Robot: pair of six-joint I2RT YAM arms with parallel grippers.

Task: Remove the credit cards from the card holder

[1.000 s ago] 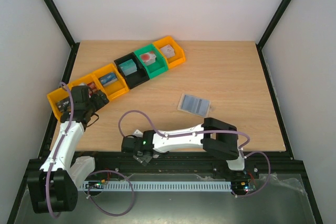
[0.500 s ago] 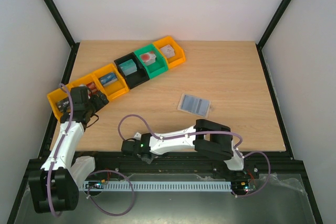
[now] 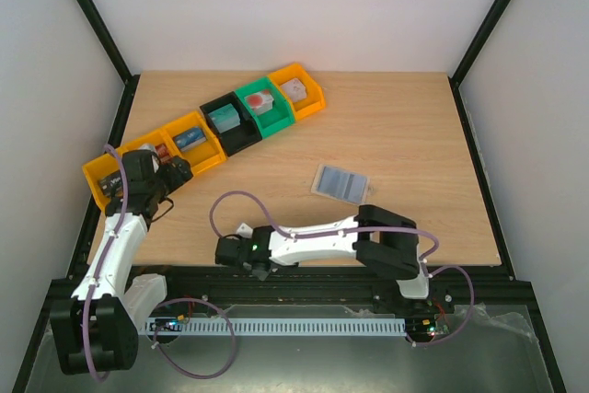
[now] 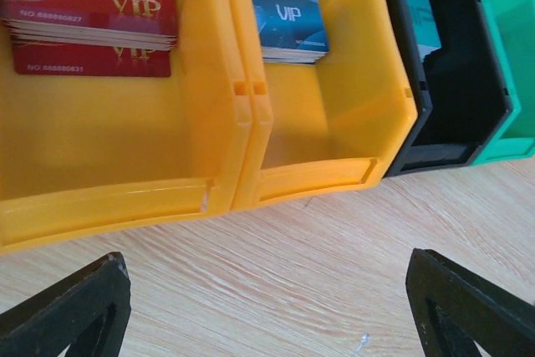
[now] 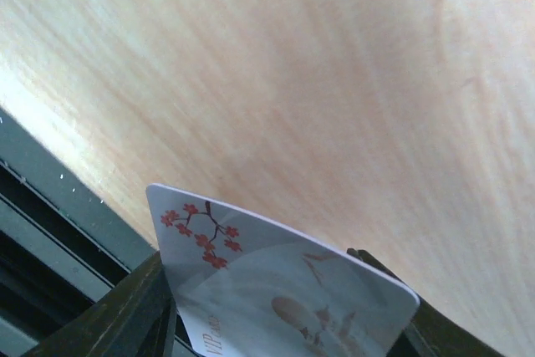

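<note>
Right hand [image 5: 269, 313] has closed onto a credit card [image 5: 280, 277]; left hand [image 4: 263, 294] stays apart.

Robot laboratory test cell: white enclosure panels [image 3: 294, 6] at left, right and far sides, black frame posts [image 3: 90, 14], wooden table [image 3: 405, 126], cable duct [image 3: 276, 327] at near edge.

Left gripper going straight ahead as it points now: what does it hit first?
The left gripper would likely meet the front lip of the yellow bin holding blue cards; depth unclear.
</note>
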